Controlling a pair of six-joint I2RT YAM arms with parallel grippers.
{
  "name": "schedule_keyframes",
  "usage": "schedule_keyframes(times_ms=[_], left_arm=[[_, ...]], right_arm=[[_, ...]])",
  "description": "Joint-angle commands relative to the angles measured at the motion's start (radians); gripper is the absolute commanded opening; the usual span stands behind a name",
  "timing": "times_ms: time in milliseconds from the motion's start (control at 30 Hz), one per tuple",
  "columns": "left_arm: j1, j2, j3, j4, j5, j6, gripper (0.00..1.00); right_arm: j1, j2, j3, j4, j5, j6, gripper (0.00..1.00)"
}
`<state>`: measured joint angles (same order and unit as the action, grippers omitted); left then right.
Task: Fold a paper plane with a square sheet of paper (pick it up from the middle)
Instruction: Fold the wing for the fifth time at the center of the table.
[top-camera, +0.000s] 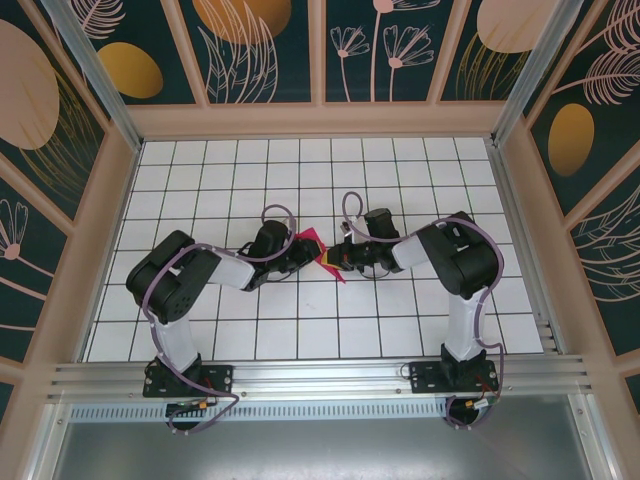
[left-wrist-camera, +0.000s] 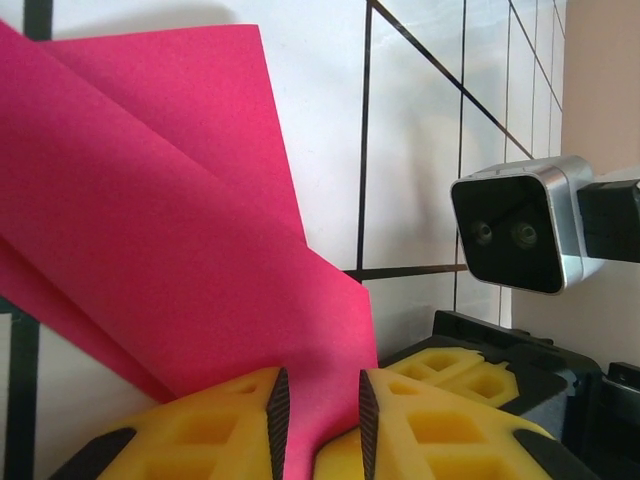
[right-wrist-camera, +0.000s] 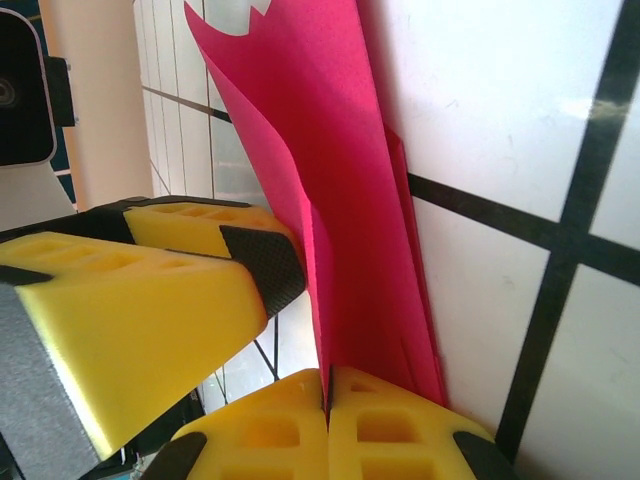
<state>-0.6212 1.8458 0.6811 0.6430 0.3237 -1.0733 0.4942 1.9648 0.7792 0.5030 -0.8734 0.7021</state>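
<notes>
The square sheet of paper (top-camera: 311, 243) is magenta-pink, folded into layered flaps, and held up off the white grid table between both grippers. My right gripper (top-camera: 335, 258) is shut on its lower edge; in the right wrist view the yellow fingers meet at the right gripper (right-wrist-camera: 327, 385) with the paper (right-wrist-camera: 330, 150) pinched between them. My left gripper (top-camera: 303, 252) faces it from the left. In the left wrist view the left gripper (left-wrist-camera: 320, 400) has its jaws a little apart, with a flap of the paper (left-wrist-camera: 150, 200) running between the pads.
The two grippers are nearly touching; the left gripper's fingers (right-wrist-camera: 200, 290) crowd the right wrist view, and the right wrist camera (left-wrist-camera: 515, 235) sits close in the left wrist view. Wooden walls (top-camera: 110, 200) enclose the gridded table (top-camera: 300, 340).
</notes>
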Motion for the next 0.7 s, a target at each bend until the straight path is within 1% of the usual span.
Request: schedule_keyframes(times_ms=[0, 133, 233, 400, 667], left_arm=[[-0.004, 0.013, 0.014, -0.039, -0.039, 0.012, 0.28], [-0.004, 0.016, 0.018, -0.064, -0.058, 0.0, 0.27], [-0.004, 0.025, 0.026, -0.08, -0.064, -0.013, 0.27], [-0.003, 0.042, 0.041, -0.107, -0.069, -0.027, 0.25], [-0.004, 0.06, 0.061, -0.162, -0.082, -0.038, 0.23]], right_arm=[[-0.006, 0.027, 0.01, -0.077, 0.022, -0.053, 0.02], [-0.008, -0.006, 0.01, -0.083, 0.006, -0.09, 0.12], [-0.008, -0.035, 0.014, -0.097, -0.006, -0.117, 0.18], [-0.008, -0.067, 0.027, -0.158, 0.008, -0.163, 0.21], [-0.008, -0.126, 0.019, -0.264, 0.086, -0.27, 0.27]])
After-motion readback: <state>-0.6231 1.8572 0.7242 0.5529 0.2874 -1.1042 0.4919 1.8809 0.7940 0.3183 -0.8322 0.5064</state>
